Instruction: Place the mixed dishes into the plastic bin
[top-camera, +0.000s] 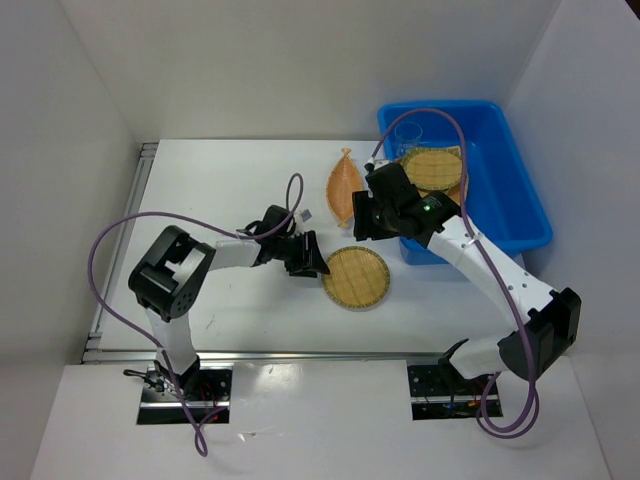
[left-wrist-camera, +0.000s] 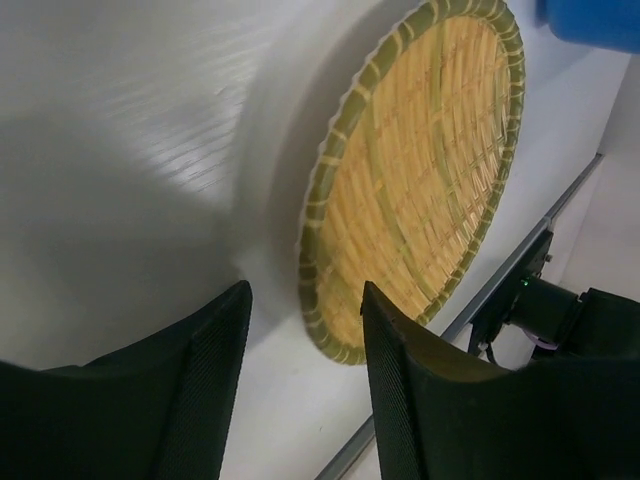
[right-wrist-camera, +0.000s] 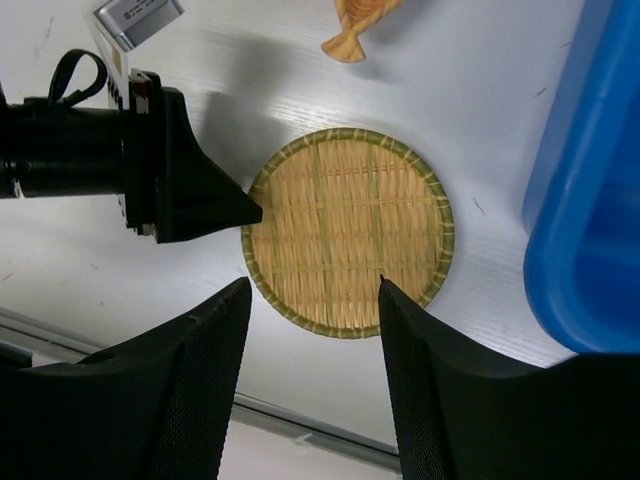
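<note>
We are starting at the near side, where our left gripper (top-camera: 312, 262) is lying low over the table (top-camera: 230, 190). Its jaws are standing partly apart with nothing between them, and its tips are meeting the left rim of the round tray (top-camera: 356, 277). A flat woven tray gives little to pinch from above, so we judge that we are coming in sideways to catch or tip that rim.

A little farther out, our right gripper (right-wrist-camera: 315, 288) is hovering over the same tray, jaws wide and empty, apparently waiting to take the rim once it is lifting.

Beyond that, the leaf tray (top-camera: 343, 185) is lying flat on the table, apart from both grippers and just left of the plastic bin (top-camera: 500, 190). The bin is sitting at the far right, within the right arm's reach, which is likely why that arm is hanging between tray and bin.

Inside it, another woven tray (top-camera: 432, 168) is resting, and the clear cup (top-camera: 408, 132) is standing near the far corner. So two dishes are waiting outside.
</note>
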